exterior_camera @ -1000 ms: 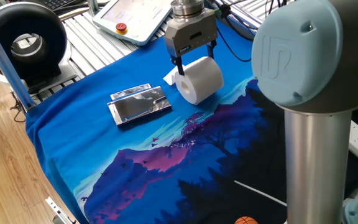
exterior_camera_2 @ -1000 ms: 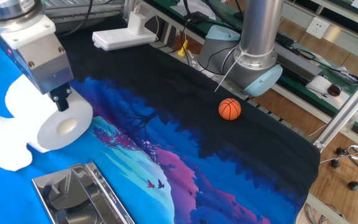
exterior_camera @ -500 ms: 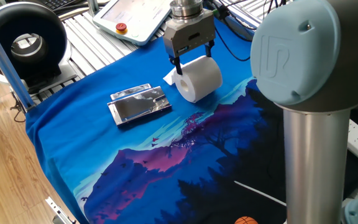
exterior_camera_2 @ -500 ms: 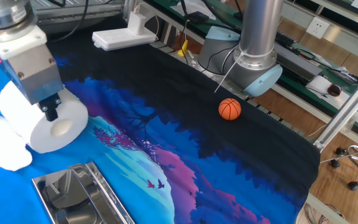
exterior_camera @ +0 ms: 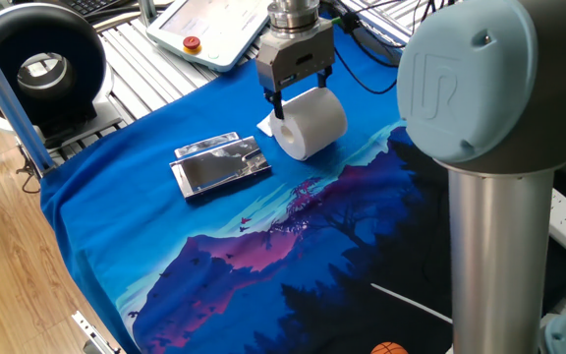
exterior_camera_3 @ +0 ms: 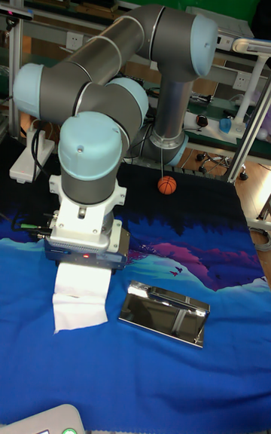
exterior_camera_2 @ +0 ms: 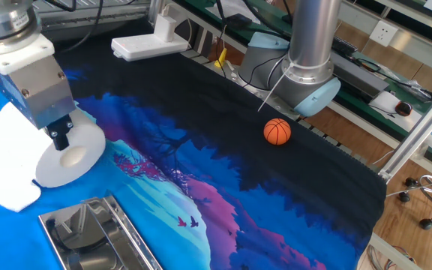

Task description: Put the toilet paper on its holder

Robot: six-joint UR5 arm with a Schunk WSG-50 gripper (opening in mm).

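1. The gripper (exterior_camera: 301,91), jaws clamped on the toilet paper (exterior_camera: 310,124), now stands slightly nearer the white pendant than a second ago.
2. In the other fixed view the toilet paper (exterior_camera_2: 66,154) sits further left than before.
3. The loose sheet (exterior_camera_2: 6,187) trails further left along the cloth.

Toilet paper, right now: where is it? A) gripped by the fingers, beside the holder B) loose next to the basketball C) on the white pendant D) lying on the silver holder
A: the gripper has its fingers closed on the toilet paper at its core end, and the holder lies apart from the roll on the cloth with nothing on it.
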